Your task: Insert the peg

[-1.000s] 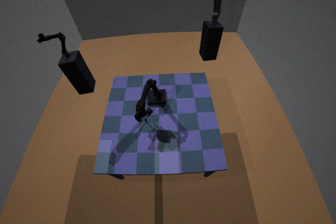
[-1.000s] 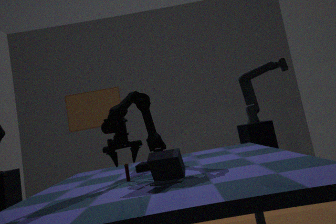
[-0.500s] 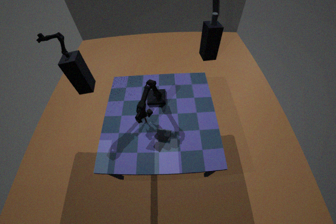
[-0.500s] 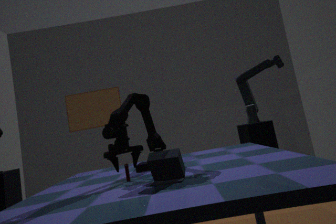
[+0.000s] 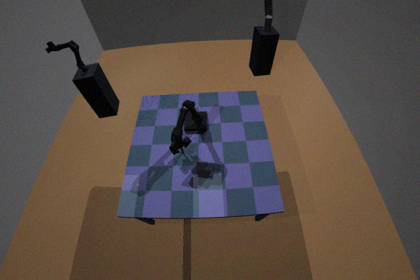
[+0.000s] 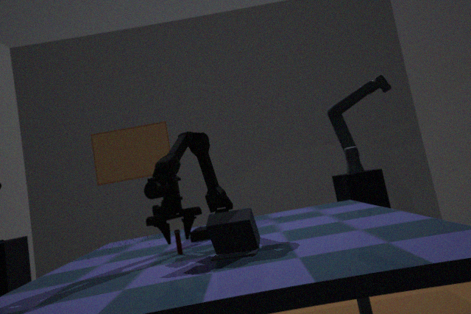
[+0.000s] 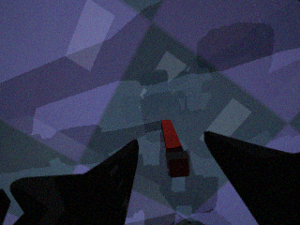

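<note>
Now claw [image 6: 176, 232] astride upright peg [image 6: 177, 241], seemingly untouched

Checkered table [image 6: 342, 242] carries upright red peg [image 6: 177, 241] and panel block [image 6: 232, 231].
</note>
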Tool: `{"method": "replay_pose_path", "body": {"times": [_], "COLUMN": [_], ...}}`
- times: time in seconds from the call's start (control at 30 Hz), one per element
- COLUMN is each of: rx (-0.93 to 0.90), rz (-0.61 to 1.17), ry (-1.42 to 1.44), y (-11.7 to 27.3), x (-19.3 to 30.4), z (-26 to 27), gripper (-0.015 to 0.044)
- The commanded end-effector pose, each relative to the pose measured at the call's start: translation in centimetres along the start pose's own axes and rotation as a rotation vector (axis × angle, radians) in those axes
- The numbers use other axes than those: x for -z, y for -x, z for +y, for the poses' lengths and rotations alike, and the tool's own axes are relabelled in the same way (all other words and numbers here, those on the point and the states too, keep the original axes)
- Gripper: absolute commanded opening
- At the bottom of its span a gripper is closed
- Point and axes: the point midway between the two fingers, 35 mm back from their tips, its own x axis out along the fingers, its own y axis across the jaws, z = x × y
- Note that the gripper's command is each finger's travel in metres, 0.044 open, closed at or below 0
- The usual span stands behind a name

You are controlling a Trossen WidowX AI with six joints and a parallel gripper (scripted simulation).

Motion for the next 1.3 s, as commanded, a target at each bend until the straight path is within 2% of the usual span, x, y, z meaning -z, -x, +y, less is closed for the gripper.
{"method": "replay_pose_path", "body": {"times": [0.0,0.27,0.37,0.6,1.27], "rx": [-0.002,-0.002,-0.002,-0.002,0.001], "rz": [0.001,0.001,0.001,0.0,-0.004], "ry": [0.0,0.0,0.0,0.0,-0.003], "y": [0.1,0.1,0.1,0.7,8.0], "x": [0.0,0.0,0.0,0.0,0.2], "z": [0.0,0.0,0.0,0.1,0.1], "gripper": [0.023,0.002,0.0,0.0,0.0]}}
